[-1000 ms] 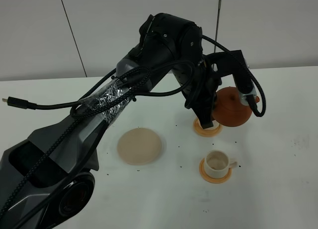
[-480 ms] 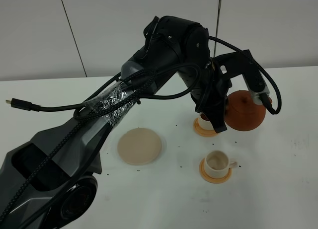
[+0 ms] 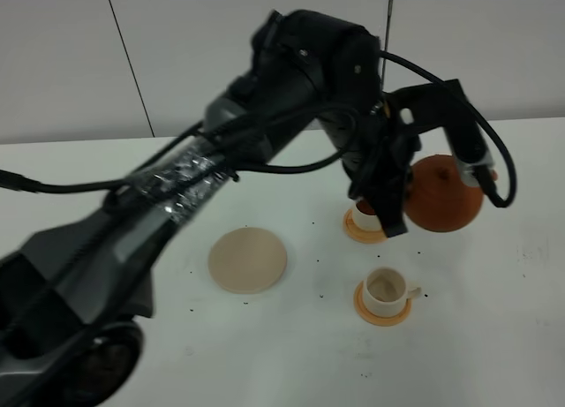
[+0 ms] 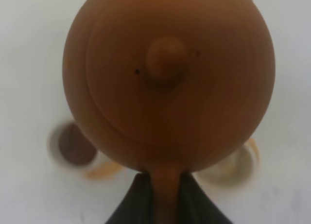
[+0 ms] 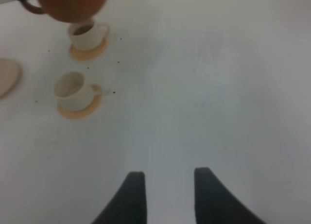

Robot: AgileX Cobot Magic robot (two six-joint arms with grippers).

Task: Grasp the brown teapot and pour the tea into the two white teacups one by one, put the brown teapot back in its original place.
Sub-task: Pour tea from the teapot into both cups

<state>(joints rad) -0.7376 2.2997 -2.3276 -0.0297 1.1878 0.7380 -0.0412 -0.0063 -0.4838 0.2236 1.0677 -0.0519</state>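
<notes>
The left arm [image 3: 177,191] stretches from 8 o'clock toward 2 o'clock, wrist bent down, with the left gripper [image 4: 165,195] clamped on the handle of the brown teapot [image 3: 446,195], while the right gripper [image 5: 168,173] hangs with fingers parted.

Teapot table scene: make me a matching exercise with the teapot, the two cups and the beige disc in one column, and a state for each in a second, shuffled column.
Column one
1. brown teapot
2. far teacup
3. near teacup
4. beige trivet

Column two
A. holds dark tea
B. bare, nothing on it
C. held off the table by the left pincer
D. looks empty, sits on its coaster

Pairs: 1-C, 2-A, 3-D, 4-B.
</notes>
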